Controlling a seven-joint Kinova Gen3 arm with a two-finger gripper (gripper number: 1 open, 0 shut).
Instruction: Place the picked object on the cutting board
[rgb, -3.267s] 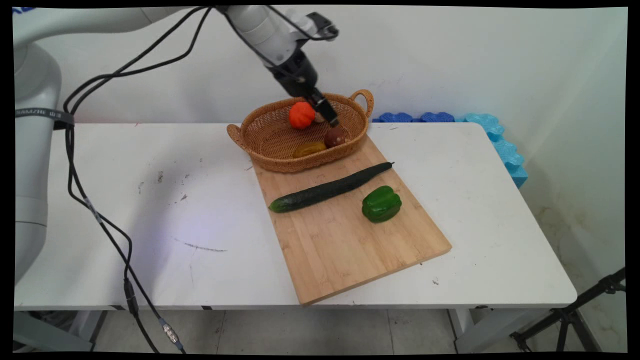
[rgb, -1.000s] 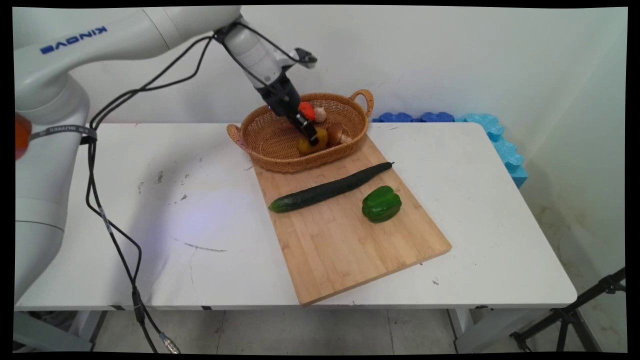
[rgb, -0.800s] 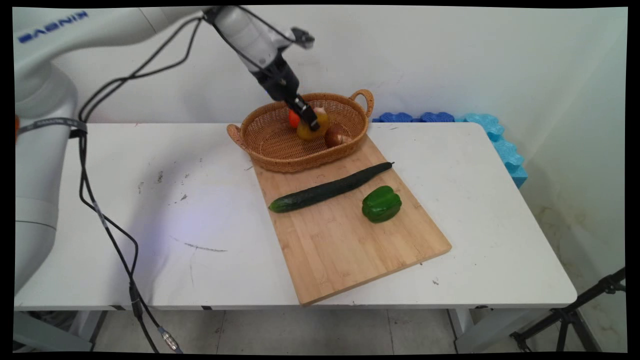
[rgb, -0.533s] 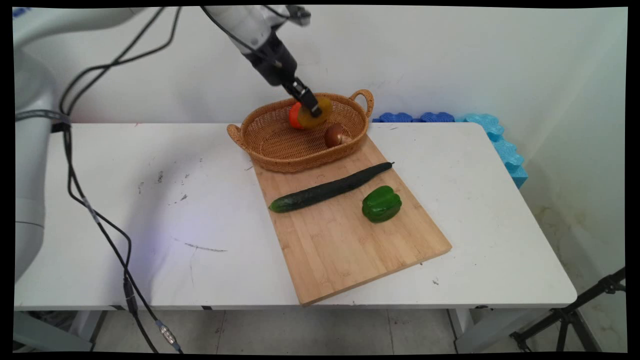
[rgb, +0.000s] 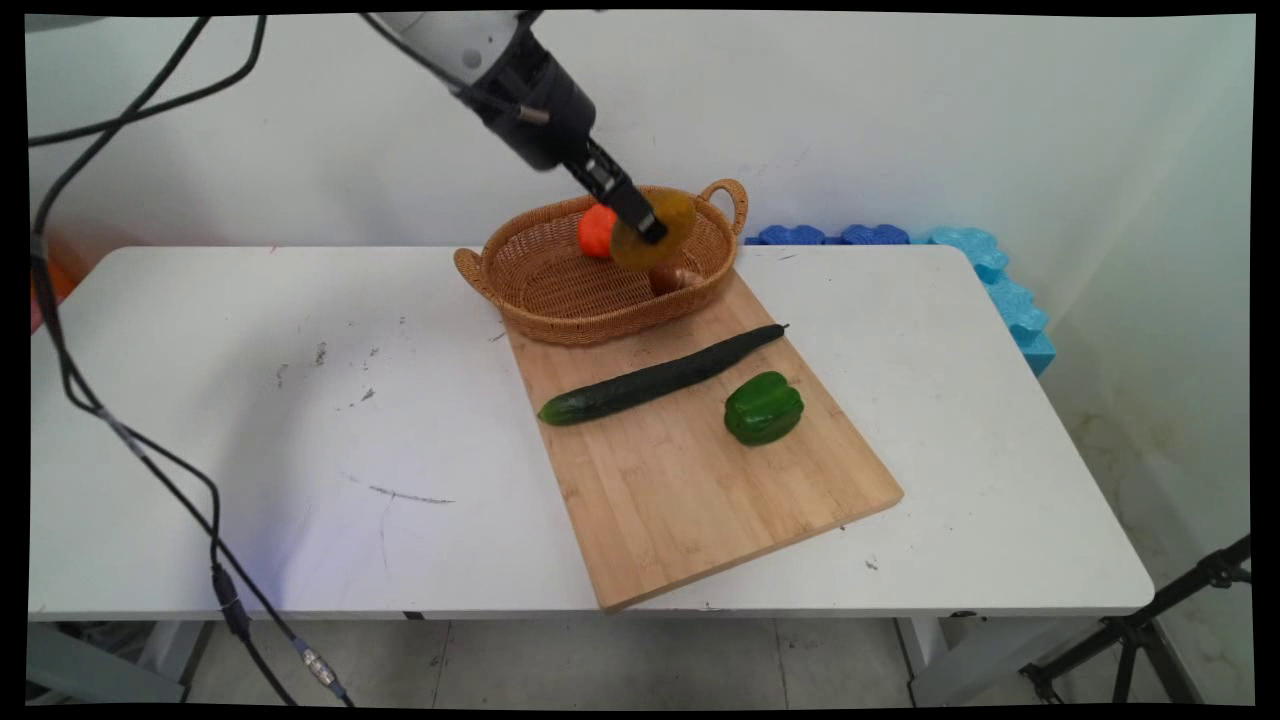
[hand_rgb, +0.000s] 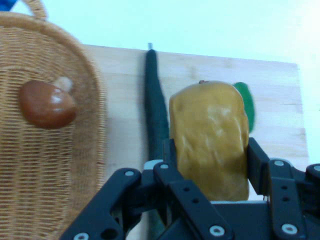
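Gripper (hand_rgb: 210, 165) closed on a yellow-brown bell pepper (hand_rgb: 210, 135); in the hand view one black finger (hand_rgb: 169, 152) presses its left flank and the other its right, with the pepper standing out beyond the fingertips. In the main view the gripper (rgb: 650, 228) and the held pepper (rgb: 662, 232) hang in the air above the right half of a wicker basket (rgb: 540, 290), clear of the basket floor, with the arm slanting down to them from the upper left. Inside the basket: an orange, ribbed, pumpkin-like vegetable (rgb: 597, 230) near the far wall, just left of the held pepper in the picture, and a brown mushroom (rgb: 675, 279) below the pepper near the right wall, partly hidden by it. The hand view shows the mushroom (hand_rgb: 47, 104) whole, brown cap with a pale stem, lying on the weave of the basket (hand_rgb: 50, 190). The basket has a loop handle at each end and rests partly on the far corner of a bamboo cutting board (rgb: 690, 500), which lies at an angle on the white table (rgb: 250, 420). On the board, just in front of the basket, a long dark green cucumber (rgb: 660, 376) lies diagonally, and a green bell pepper (rgb: 763, 407) sits near its right side, not touching it. In the hand view the cucumber (hand_rgb: 156, 117) runs along the board (hand_rgb: 125, 100) beside the basket rim, and a sliver of the green pepper (hand_rgb: 246, 102) shows behind the held one. Blue foam pieces (rgb: 1000, 290) lie along the table's far right edge, against the wall.
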